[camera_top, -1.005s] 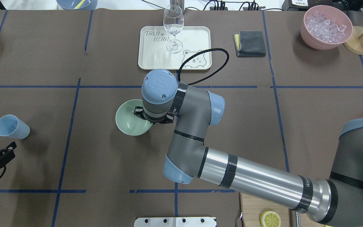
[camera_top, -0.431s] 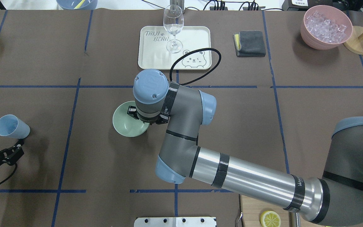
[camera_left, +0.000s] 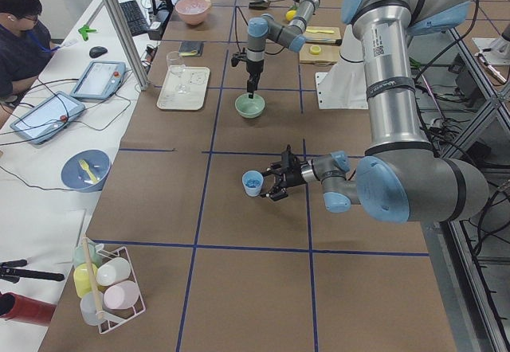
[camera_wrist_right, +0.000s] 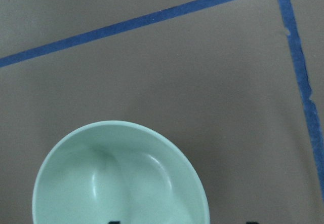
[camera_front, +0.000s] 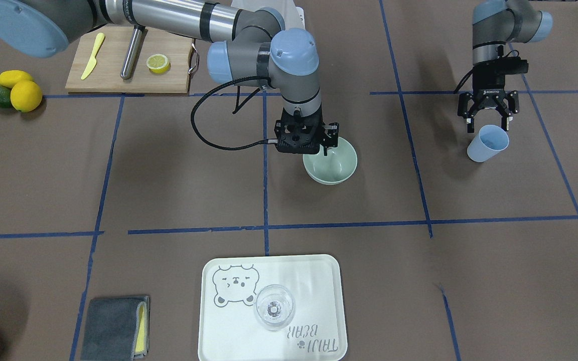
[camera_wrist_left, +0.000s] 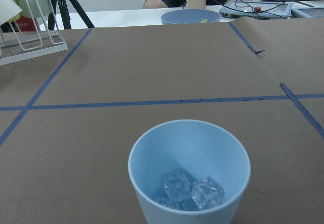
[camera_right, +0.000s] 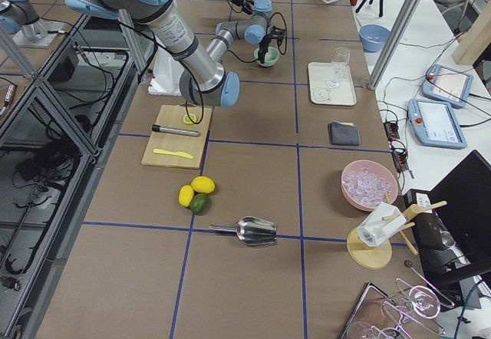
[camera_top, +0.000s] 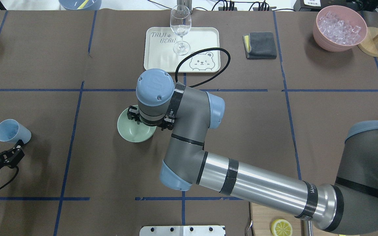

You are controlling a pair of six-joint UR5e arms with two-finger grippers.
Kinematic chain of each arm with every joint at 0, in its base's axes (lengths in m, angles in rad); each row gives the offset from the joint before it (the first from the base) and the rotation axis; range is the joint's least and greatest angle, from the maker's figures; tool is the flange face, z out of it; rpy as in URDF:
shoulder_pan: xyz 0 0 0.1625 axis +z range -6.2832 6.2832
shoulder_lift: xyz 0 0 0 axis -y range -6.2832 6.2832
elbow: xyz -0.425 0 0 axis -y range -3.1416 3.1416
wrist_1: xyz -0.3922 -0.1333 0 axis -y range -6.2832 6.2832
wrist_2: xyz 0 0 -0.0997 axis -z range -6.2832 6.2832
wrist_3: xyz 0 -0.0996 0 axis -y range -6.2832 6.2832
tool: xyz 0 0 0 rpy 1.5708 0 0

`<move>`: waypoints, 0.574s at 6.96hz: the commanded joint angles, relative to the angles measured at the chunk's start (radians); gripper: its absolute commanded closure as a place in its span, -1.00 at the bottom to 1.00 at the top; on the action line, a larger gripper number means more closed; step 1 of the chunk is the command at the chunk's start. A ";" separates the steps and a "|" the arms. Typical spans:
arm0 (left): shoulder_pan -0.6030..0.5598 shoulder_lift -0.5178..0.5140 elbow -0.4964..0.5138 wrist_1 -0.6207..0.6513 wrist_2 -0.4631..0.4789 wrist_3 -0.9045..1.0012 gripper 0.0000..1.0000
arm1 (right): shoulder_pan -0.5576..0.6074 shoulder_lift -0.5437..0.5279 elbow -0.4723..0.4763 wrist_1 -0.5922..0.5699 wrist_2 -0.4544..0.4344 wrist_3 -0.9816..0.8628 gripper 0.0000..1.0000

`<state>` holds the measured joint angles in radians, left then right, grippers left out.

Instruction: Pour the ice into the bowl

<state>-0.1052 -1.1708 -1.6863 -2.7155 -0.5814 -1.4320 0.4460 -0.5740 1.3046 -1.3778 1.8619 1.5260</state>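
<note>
**Hovering at the bowl's rim while the ice sits in the cup**

The right hand [camera_front: 325,148] points straight down over the edge of the pale green bowl [camera_front: 340,163], on the robot's right side. In the right wrist view only two dark fingertips show at the bottom edge. They are set well apart, with the bowl's rim between them, so the hand looks spread. Whether a finger touches the rim cannot be told.

The bowl stands upright on the brown table [camera_front: 168,190], near its middle. The ice [camera_wrist_left: 192,191], a few clear cubes, lies at the bottom of the light blue cup [camera_front: 487,145]. The cup stands upright, well apart from the bowl, on the robot's left side. The left hand [camera_front: 488,123] hangs just behind the cup with its fingers spread wide, gripping nothing.

Across the table from the robot, a stemmed glass [camera_front: 274,307] stands on a cream tray [camera_front: 319,281].
</note>
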 commanded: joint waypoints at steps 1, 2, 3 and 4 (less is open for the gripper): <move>0.001 -0.045 0.032 -0.001 0.011 0.005 -0.95 | 0.029 -0.012 0.080 -0.126 0.039 -0.015 -1.00; 0.001 -0.082 0.069 -0.003 0.009 0.007 -0.93 | 0.052 -0.027 0.137 -0.211 0.039 -0.064 -1.00; -0.001 -0.081 0.069 -0.006 0.003 0.019 -0.93 | 0.068 -0.067 0.184 -0.239 0.039 -0.108 -1.00; -0.011 -0.081 0.069 -0.009 0.005 0.037 -0.93 | 0.080 -0.114 0.223 -0.239 0.039 -0.127 -1.00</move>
<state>-0.1079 -1.2468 -1.6218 -2.7208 -0.5758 -1.4130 0.5081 -0.6363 1.4733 -1.5940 1.8998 1.4342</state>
